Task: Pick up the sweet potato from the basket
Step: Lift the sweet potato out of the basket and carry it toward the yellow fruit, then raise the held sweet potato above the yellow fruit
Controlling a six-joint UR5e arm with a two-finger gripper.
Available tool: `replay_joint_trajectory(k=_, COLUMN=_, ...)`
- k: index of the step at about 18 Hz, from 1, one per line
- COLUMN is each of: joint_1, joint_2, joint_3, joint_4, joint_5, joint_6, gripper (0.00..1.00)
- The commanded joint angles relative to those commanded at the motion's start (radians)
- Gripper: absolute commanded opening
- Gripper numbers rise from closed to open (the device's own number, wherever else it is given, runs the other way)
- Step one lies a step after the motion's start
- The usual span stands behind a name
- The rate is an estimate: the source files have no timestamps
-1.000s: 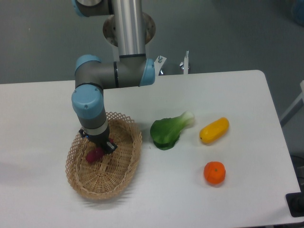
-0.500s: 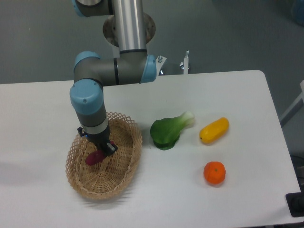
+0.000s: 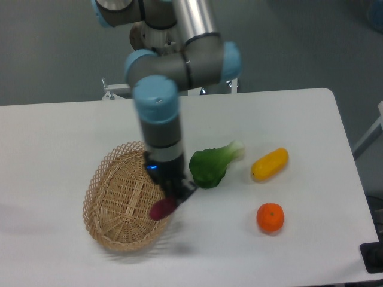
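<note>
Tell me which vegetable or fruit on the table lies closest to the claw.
The green leafy vegetable, just right of the claw. The yellow vegetable and orange lie farther right. The sweet potato is in the claw, not on the table.

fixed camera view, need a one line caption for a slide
UR5e claw holding the sweet potato over the right rim of the wicker basket, with bok choy, yellow vegetable and orange alongside.

One fixed camera, high, facing the arm's base
I look steeply down on most of the white rectangular table (image 3: 299, 119) from its front edge, at middling range
</note>
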Motion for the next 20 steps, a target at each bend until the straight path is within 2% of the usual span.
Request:
replay_joint_trajectory(k=2, joint_1=0.051, joint_2=0.014, joint_3=0.009, joint_4=-0.051, joint_5=0.001, joint_6=0.068, gripper=0.22)
replay_joint_trajectory(k=5, joint_1=0.129, joint_2=0.031, joint_3=0.006, joint_4=-0.078, joint_5=0.001, joint_6=0.164, gripper=0.22)
replay_joint_trajectory(k=7, joint_1=0.177, joint_2=0.045, joint_3=0.012, joint_4=-0.126, joint_5=0.001, joint_6=0.255, gripper=0.22)
replay_joint_trajectory(k=9, joint_1=0.209, joint_2=0.054, joint_3=0.015, joint_4=-0.148, joint_5=0.001, joint_6=0.315, gripper=0.22)
replay_joint_trajectory(k=20, joint_1=0.218, joint_2=0.057, joint_3=0.017, joint_4=-0.143, joint_5=0.003, joint_6=0.335, gripper=0.22)
